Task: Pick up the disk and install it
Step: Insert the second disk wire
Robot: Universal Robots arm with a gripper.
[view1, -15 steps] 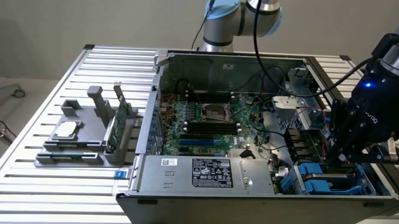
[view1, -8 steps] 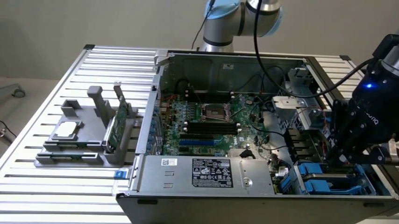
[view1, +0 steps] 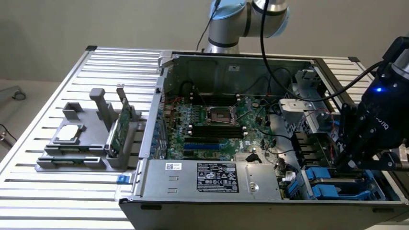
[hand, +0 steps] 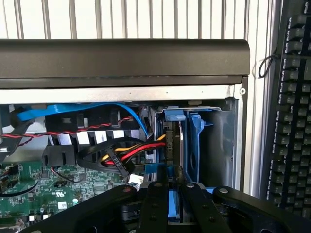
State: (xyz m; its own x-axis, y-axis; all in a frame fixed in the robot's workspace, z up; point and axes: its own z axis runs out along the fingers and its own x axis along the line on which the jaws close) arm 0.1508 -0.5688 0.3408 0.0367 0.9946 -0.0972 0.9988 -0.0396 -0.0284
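Note:
The disk (hand: 171,145) stands on edge in the drive bay at the corner of the open computer case (view1: 191,201), its blue carrier frame (hand: 194,141) beside the bay's metal wall. My gripper (hand: 171,187) reaches down into this bay, and its black fingers (hand: 155,204) are shut on the blue edge of the disk between them. In the exterior view the gripper (view1: 357,165) hangs over the blue carriers (view1: 326,183) at the case's near corner, on the exterior view's right.
Red, yellow and black cables (hand: 121,155) and a blue cable (hand: 73,109) run close beside the bay. The motherboard (view1: 217,124) and power supply (view1: 214,177) fill the case. A grey fixture (view1: 83,143) holds a green card (view1: 121,127) and a chip. A keyboard (hand: 291,121) lies outside the case.

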